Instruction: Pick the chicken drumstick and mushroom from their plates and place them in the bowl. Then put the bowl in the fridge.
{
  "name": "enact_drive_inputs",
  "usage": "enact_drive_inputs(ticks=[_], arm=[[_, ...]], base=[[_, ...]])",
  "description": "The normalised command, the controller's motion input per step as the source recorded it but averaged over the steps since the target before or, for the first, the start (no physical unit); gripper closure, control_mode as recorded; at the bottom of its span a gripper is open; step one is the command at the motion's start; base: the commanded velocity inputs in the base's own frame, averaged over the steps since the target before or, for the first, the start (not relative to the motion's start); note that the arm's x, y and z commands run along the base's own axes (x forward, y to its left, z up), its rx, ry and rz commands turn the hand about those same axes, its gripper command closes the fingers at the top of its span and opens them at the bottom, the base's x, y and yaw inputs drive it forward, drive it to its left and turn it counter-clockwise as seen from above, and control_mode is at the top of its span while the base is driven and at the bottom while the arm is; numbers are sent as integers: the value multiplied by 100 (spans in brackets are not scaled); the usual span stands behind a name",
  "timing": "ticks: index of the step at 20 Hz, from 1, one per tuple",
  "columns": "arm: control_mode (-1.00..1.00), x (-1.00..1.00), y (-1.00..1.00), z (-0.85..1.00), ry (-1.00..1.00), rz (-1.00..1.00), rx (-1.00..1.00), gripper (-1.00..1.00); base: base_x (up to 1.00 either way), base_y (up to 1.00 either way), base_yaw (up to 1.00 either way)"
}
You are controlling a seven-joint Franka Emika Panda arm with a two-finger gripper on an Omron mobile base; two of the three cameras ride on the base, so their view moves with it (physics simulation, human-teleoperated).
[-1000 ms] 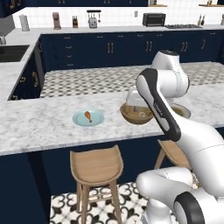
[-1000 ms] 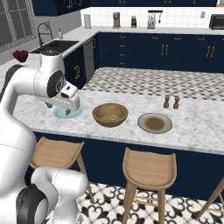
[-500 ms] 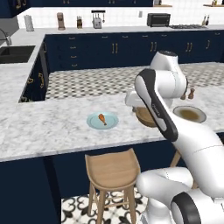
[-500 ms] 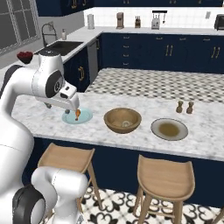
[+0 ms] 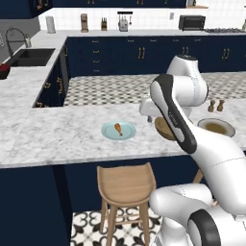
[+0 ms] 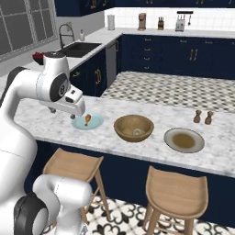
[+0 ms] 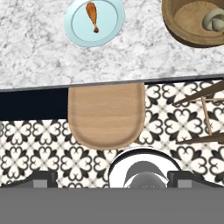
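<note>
The orange-brown chicken drumstick [image 7: 92, 15] lies on the light blue plate [image 7: 109, 26], also seen on the counter [image 6: 87, 120] [image 5: 117, 128]. To its right stands the wooden bowl [image 6: 133, 127] [image 7: 183, 30] with the pale mushroom [image 7: 213, 19] [image 6: 137, 132] inside. The grey-rimmed plate [image 6: 184, 140] [image 5: 216, 127] holds nothing. My gripper [image 6: 74, 114] [image 7: 111, 180] hangs open in front of the counter, near the blue plate, with nothing between its fingers. The fridge is out of view.
Two wooden stools [image 6: 75, 166] [image 6: 176, 190] stand in front of the marble counter [image 5: 48, 134]. A pair of shakers [image 6: 203, 117] stands behind the grey plate. A sink [image 6: 82, 47] lies at the far left.
The base has driven sideways, so the whole scene sits further right in both base views. Plates, bowl and food keep their places on the counter.
</note>
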Motion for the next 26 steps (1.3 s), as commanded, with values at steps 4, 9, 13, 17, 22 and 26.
enact_drive_inputs(ticks=[4,9,13,17,22,26], arm=[[100,0,0,0,0,0,0,-100],[100,0,0,0,0,0,0,-100],[100,0,0,0,0,0,0,-100],[100,0,0,0,0,0,0,-100],[100,0,0,0,0,0,0,-100],[100,0,0,0,0,0,0,-100]], base=[[68,-5,30],[89,-3,13],[83,-6,10],[67,-6,4],[55,-1,2],[57,-6,0]])
